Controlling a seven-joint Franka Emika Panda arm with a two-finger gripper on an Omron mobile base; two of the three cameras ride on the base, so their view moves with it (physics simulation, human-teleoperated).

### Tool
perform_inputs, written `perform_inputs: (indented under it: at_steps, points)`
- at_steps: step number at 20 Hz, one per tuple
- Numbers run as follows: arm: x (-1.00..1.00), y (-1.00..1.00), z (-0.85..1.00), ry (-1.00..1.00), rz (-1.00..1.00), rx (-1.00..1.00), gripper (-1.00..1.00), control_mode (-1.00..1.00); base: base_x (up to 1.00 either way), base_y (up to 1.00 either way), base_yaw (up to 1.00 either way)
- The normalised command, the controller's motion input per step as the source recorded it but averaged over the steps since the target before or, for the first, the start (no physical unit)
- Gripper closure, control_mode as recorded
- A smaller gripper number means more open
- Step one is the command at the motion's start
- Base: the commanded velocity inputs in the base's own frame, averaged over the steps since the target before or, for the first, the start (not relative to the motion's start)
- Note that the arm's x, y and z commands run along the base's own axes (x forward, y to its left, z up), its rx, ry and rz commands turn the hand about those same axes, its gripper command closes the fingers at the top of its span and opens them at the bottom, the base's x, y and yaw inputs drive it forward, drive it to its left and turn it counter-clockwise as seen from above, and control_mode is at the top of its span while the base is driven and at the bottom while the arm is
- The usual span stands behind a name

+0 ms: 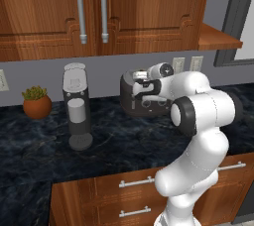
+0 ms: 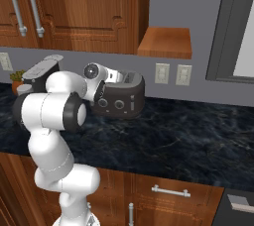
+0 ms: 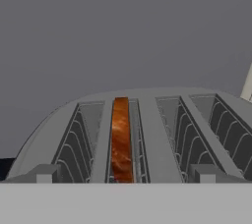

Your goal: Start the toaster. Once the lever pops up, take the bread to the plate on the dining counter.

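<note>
**Bread down in toaster slot, pincer spread just above**

Bread (image 3: 120, 139): seen edge-on in the hand view, brown crust strip upright in the second slot from the left, between wire guides; slot beside it at 3 o'clock shows bare wires. Sits low, top edge about level w/ the silver top.

Toaster (image 2: 124, 98): dark grey, rounded, on the black marbled tabletop (image 2: 188, 136) against the grey wall. In the right base view, two round knobs on its front face, and the lever (image 2: 133, 104) at 3 o'clock of them, a small light tab in a vertical slot, approx. mid-slot; exact height hard to tell. In the left base view the toaster (image 1: 130, 96) is partly covered by the arm.

Pincer (image 3: 123, 181): spread wide, nothing between the tips; they stand at 7 and 5 o'clock of the bread in the hand view, one each side of the bread's slot. Hand looks down along the toaster top. Whether tips touch the toaster: can't tell.

Around: coffee machine (image 1: 77, 106) at 9 o'clock of the toaster in the left base view, well apart; small potted plant (image 1: 36, 102) further toward 9. Wood cabinets (image 1: 99, 12) at 12 o'clock. Two wall sockets (image 2: 172, 74) at 2 o'clock of the toaster in the right base view, a wood shelf (image 2: 166, 42) above them.
</note>
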Motion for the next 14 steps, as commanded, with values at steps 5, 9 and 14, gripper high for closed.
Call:
perform_inputs:
  at_steps: [5, 9, 14]
  points:
    - [0.13, 0.00, -0.06, 0.00, 0.00, 0.00, -1.00, -1.00, 0.00, 0.00, 0.00]
    - [0.17, 0.00, -0.04, 0.00, 0.00, 0.00, -1.00, -1.00, 0.00, 0.00, 0.00]
    - [0.12, 0.00, -0.07, 0.00, 0.00, 0.00, -1.00, -1.00, 0.00, 0.00, 0.00]
